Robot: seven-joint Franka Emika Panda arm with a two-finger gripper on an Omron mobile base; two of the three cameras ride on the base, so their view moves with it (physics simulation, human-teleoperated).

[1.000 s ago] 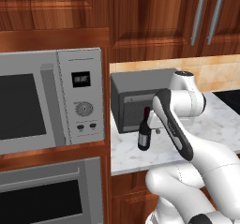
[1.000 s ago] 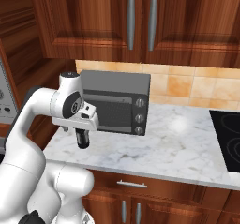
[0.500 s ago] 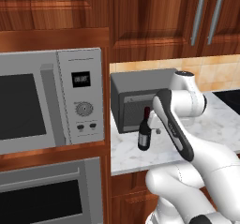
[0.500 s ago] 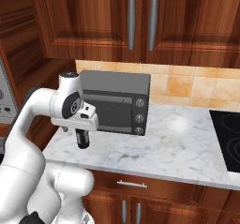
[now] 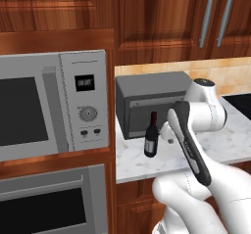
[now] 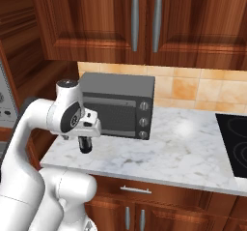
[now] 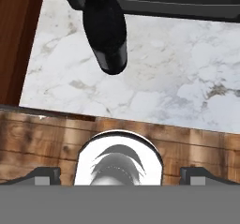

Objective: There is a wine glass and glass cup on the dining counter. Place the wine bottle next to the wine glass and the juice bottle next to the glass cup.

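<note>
Left base view: the wine bottle (image 5: 151, 140) is seen upright on the marble counter (image 5: 225, 142), just in front of a dark toaster oven (image 5: 147, 103) and beside a built-in microwave (image 5: 54, 103). The white arm is bent close beside the bottle; contact between them cannot be made out.

Right base view: the gripper (image 6: 86, 143) is shown low over the counter's near left part, in front of the toaster oven. How far its jaws stand apart cannot be told here.

Hand view: the bottle is seen at upper left, well away from the two dark fingertips (image 7: 44, 175) at the bottom corners, which are set wide apart with nothing between them.

A tall, slim bottle is judged easily toppled: a sideways brush by the wrist, or a closing off-centre, could knock it against the oven or off the counter's edge.
</note>
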